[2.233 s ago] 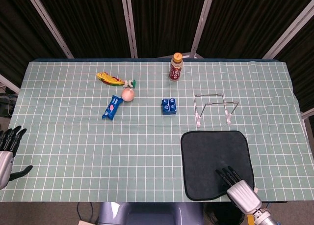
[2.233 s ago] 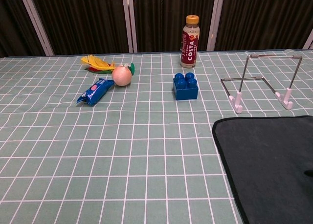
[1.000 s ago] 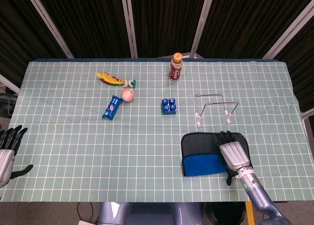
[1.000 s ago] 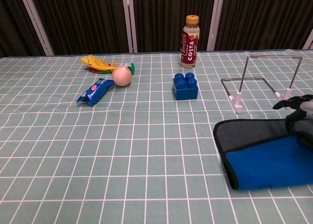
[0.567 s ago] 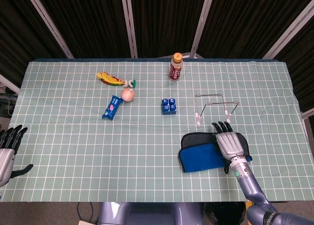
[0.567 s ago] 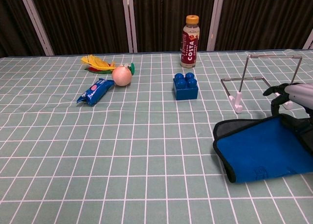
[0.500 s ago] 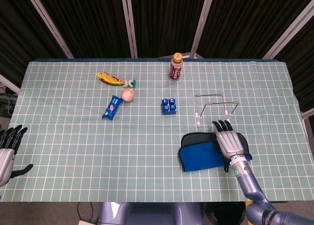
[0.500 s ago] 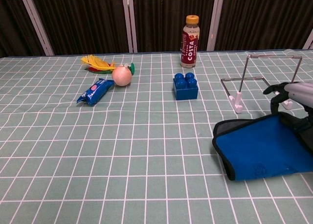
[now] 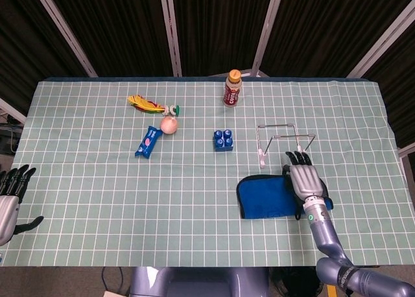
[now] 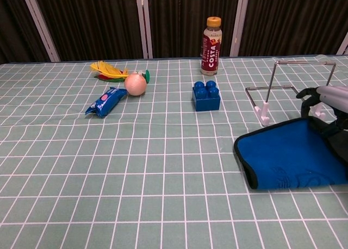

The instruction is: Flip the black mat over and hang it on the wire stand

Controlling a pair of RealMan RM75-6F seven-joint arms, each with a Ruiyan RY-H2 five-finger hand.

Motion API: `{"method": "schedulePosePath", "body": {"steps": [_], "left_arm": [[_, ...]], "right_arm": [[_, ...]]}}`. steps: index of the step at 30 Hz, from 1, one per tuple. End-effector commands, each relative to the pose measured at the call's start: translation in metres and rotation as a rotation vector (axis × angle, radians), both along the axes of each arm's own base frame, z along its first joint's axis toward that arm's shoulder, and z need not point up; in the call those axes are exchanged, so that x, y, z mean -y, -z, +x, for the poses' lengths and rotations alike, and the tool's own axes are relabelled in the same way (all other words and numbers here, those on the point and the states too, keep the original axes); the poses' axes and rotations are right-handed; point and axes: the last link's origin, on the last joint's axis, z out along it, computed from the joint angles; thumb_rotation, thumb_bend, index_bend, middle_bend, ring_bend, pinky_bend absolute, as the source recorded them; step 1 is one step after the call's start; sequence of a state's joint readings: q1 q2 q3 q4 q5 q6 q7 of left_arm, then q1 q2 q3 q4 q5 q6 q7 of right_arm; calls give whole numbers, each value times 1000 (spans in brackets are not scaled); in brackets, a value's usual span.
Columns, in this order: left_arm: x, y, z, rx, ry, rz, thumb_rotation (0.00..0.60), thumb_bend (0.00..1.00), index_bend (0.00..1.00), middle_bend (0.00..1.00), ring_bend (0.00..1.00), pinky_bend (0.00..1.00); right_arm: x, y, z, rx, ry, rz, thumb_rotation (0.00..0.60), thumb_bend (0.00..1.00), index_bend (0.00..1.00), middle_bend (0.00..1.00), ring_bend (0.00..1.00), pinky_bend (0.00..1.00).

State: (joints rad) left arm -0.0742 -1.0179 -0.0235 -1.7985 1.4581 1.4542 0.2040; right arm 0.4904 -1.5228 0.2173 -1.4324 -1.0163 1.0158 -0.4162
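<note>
Gripping black mat (image 9: 267,198) edge, right hand (image 9: 303,181) beside wire stand (image 9: 283,142); left hand (image 9: 9,203) empty, fingers apart.

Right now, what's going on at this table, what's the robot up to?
The right hand grips the near edge of the black mat and has it folded over, blue underside up, just in front of the wire stand. Nothing hangs on the stand yet. The left hand waits open off the table's left edge, touching nothing.
</note>
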Motion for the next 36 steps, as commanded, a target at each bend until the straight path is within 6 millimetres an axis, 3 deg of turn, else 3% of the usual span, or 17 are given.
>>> {"method": "schedulePosePath", "body": {"steps": [1,27,29,31,33,36], "left_arm": [[0,0,0,0,-1,0,600,0,0,0,0,0],[-1,1,-1,-3,-3,-2,600,0,0,0,0,0],[-1,1,0,-3,-4,-3,600,0,0,0,0,0],[0,1,0,-2,-3,-3,600,0,0,0,0,0],[-1,1,0,-2,-4,-3,600,0,0,0,0,0],[-1,1,0,0,-4,-5,600,0,0,0,0,0]], "right_arm": [[3,1,-2,1,14,-6,600,472,672,73,0,0],[1,11,-17,-63,47,23,600,468,673,74,0,0],[1,11,-19,-74,58,31,600,448,599,72,0,0],[1,11,-20,-79,67,39,600,389,387,48,0,0],[0,9,-18,-81,63,32,600,350,264,15,0,0],[-4,4,-15,-78,52,22,600,341,211,0,0,0]]}}
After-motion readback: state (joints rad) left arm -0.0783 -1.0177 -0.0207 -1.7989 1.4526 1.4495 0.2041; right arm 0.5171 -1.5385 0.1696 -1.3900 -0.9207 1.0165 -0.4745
